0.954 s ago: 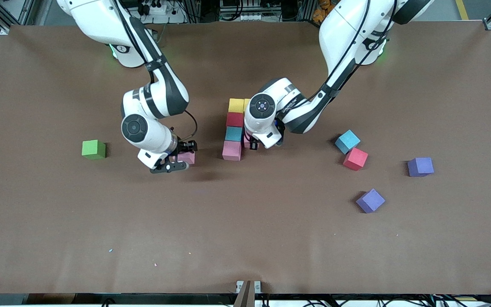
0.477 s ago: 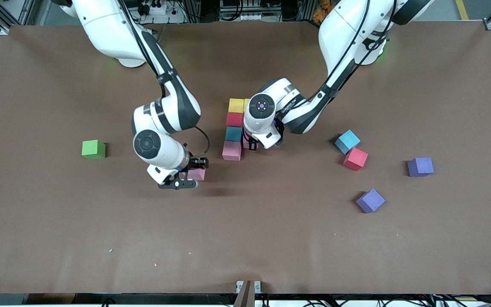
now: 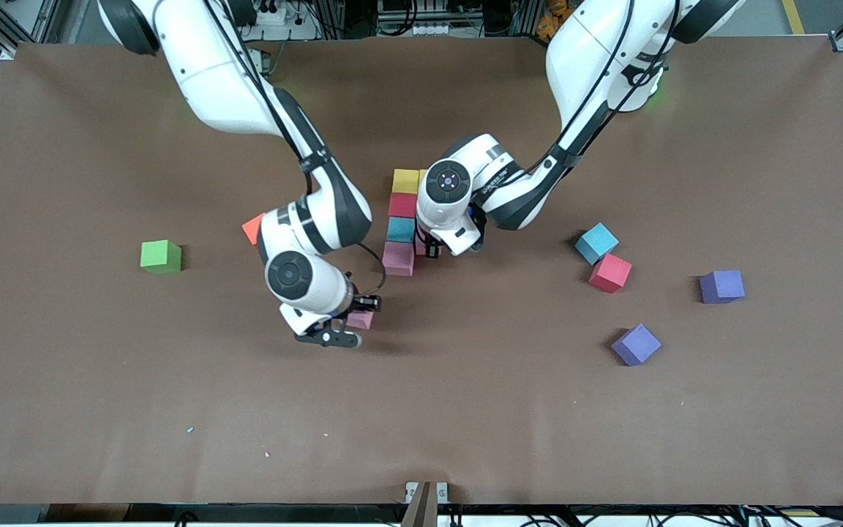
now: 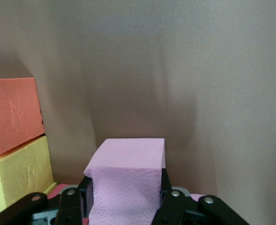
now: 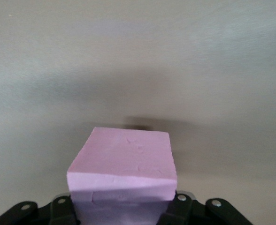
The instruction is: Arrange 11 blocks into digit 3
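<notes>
1. Looking from the front view, the right hand [image 3: 352, 323] grips a lifted pink cube [image 3: 361, 319] over bare table [image 3: 173, 410], at roughly 7 o'clock from the column's end.
2. The column runs toward the camera: yellow cube [image 3: 406, 181], red cube [image 3: 402, 205], light blue cube [image 3: 400, 229], end pink cube [image 3: 397, 258], each touching the next.
3. The left hand [image 3: 432, 247] is low at 3 o'clock of the column, closed on a second pink cube [image 3: 421, 246] that is mostly hidden.
4. An orange cube [image 3: 252, 228] peeks out beside the right arm, at 9 o'clock of the column, with a green cube [image 3: 161, 256] well apart from it toward the right arm's end of the table.
5. At 3 o'clock lie a loose blue cube [image 3: 596, 242] touching a loose red cube [image 3: 609, 272], and two purple cubes [image 3: 721, 285] [image 3: 635, 344].
6. In the left wrist view, the left hand [image 4: 124, 199] clamps the second pink cube [image 4: 128, 173]; the red cube [image 4: 11, 119] and yellow cube [image 4: 16, 173] touch nearby.
7. In the right wrist view, the right hand [image 5: 124, 208] clamps the lifted pink cube [image 5: 124, 168] above its shadow.
</notes>
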`<state>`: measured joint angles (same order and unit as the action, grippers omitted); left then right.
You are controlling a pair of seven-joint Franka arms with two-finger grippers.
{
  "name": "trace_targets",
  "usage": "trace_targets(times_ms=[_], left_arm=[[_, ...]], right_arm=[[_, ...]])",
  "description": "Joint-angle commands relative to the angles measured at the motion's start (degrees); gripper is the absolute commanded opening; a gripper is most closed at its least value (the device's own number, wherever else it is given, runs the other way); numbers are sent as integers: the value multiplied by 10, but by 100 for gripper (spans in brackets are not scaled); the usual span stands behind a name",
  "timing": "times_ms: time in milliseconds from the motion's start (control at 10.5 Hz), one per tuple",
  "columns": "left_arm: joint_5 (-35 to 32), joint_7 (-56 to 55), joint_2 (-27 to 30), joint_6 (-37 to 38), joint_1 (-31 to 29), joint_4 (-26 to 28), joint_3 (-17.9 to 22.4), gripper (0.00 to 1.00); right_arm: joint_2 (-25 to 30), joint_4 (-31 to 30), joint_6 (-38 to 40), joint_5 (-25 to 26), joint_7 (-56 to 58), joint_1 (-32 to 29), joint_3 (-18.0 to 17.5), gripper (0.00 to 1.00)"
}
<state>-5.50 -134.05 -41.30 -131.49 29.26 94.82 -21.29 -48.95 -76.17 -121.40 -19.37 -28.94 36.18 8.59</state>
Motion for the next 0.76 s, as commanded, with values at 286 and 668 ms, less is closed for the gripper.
trace_targets(times_ms=[286, 668], left_arm=[[-13, -10, -10, -2, 5, -11, 2, 77], [-16, 3, 5, -1, 6, -10, -2, 100]], right_arm=[[-44, 65, 23, -9, -40, -6, -29, 0], [-47, 65, 21, -8, -39, -2, -36, 0]])
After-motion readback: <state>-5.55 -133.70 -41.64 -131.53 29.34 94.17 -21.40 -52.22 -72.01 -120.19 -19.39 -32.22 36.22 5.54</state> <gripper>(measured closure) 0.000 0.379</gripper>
